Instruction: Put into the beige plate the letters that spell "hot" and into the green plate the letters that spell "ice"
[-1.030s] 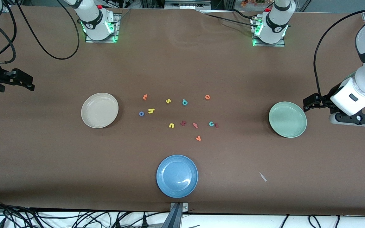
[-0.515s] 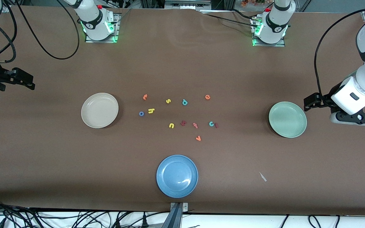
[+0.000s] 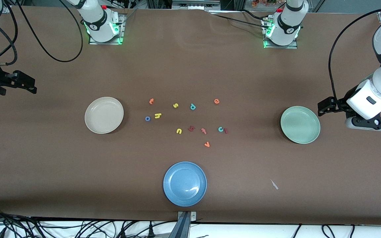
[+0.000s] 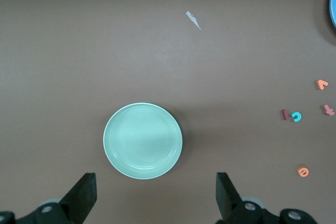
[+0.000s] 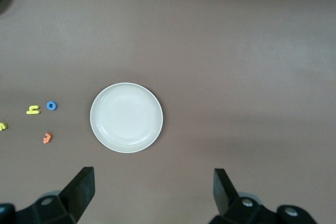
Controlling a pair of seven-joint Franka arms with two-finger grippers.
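Front view: beige plate (image 3: pixel 104 115) and green plate (image 3: pixel 300 124) empty. Yellow h (image 3: pixel 158 115), blue o (image 3: pixel 147 118), orange t (image 3: pixel 151 101), orange e (image 3: pixel 216 101), teal c (image 3: pixel 221 129), probably dark red i (image 3: pixel 226 131) scattered between. Left gripper (image 4: pixel 155 196) above table just off green plate, right gripper (image 5: pixel 152 192) near beige; both spread wide, holding nothing.

Left gripper (image 3: pixel 324 107) & right gripper (image 3: pixel 28 86) still at the same height in front view.
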